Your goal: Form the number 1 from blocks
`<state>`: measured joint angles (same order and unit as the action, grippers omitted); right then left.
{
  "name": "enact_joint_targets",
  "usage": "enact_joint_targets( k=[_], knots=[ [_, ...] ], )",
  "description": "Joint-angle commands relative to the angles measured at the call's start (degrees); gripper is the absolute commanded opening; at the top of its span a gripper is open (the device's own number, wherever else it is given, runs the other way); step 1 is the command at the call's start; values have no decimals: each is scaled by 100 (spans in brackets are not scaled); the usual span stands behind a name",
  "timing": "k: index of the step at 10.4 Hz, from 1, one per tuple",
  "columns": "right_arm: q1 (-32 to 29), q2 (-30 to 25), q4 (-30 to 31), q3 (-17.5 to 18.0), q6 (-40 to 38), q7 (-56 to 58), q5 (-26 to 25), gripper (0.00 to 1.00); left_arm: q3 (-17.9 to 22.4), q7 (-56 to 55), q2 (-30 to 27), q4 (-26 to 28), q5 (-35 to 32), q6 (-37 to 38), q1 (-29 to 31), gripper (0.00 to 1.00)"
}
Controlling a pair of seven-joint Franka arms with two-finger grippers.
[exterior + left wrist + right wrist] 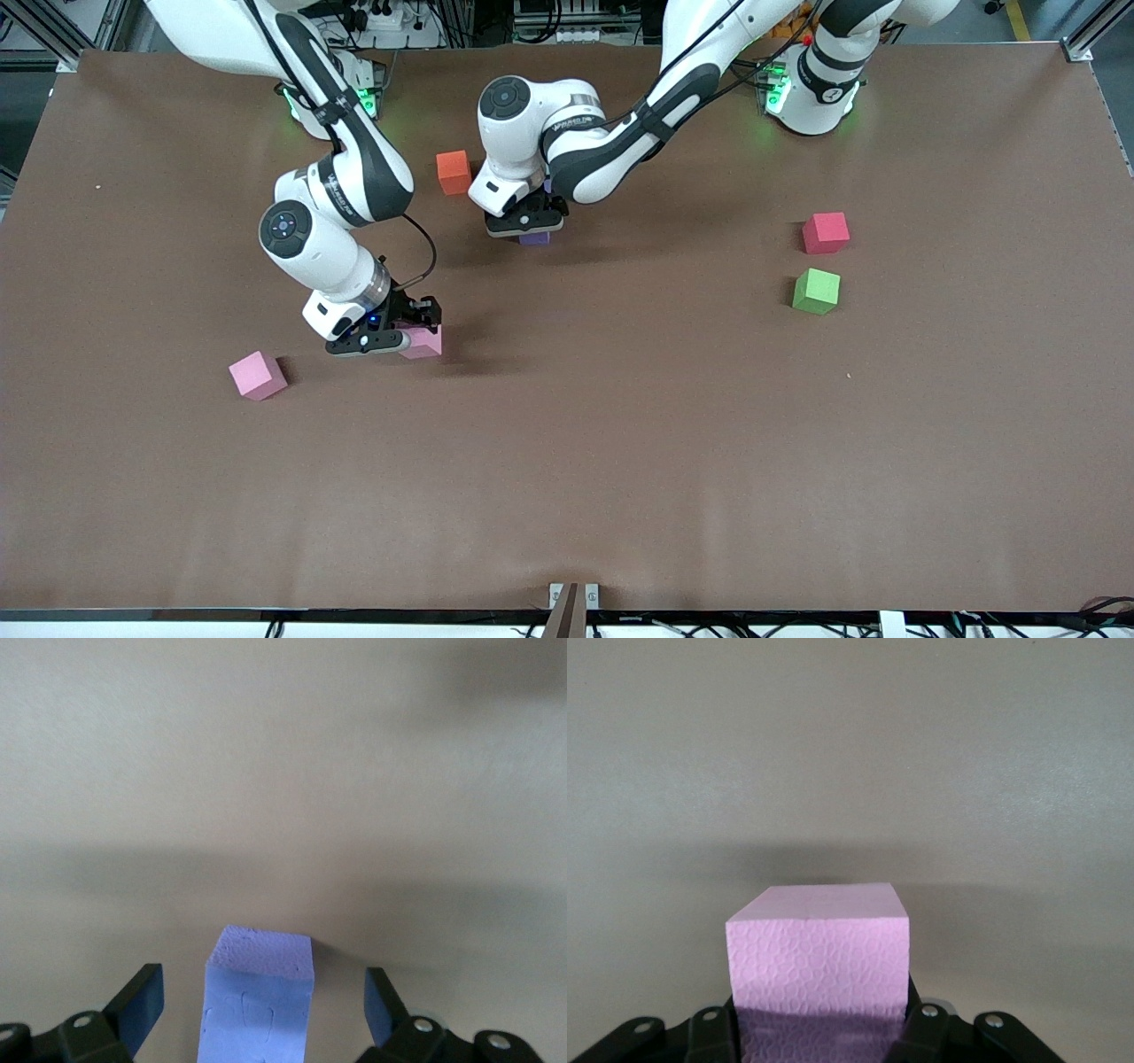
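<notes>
Right gripper (409,338) is clamping a pink block (819,970) low over the table; left gripper (530,232) is moving open above the purple block (259,997) near mid-table. Next, likely placing pink in line with purple.

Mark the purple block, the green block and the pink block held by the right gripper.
purple block (257,1010), left wrist view, its near side face.
green block (816,291), front view, middle of the cube.
pink block in the right gripper (819,970), right wrist view, its textured front face.
</notes>
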<state>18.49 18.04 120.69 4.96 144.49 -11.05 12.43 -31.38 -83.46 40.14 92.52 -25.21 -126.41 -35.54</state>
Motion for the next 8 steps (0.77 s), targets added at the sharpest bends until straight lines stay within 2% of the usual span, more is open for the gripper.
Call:
enact_joint_targets(
  k=[1, 3, 5, 6, 8],
  knots=[
    [67, -196, 183, 23, 35, -222, -22, 44, 18, -118, -427, 134, -133, 326, 396, 100],
    [154, -187, 183, 23, 26, -231, -13, 44, 18, 66, -551, 230, -142, 486, 880, 100],
    [644, -161, 183, 23, 61, -825, -22, 44, -69, 741, -858, 677, -133, 504, 1573, 100],
    [873, -161, 183, 14, 62, -1151, -22, 44, -253, 961, -920, 775, -116, 504, 2011, 100],
    [1330, -196, 261, 23, 61, -1635, -30, 44, -1085, 1532, -1034, 1134, -116, 504, 3318, 100]
  ],
)
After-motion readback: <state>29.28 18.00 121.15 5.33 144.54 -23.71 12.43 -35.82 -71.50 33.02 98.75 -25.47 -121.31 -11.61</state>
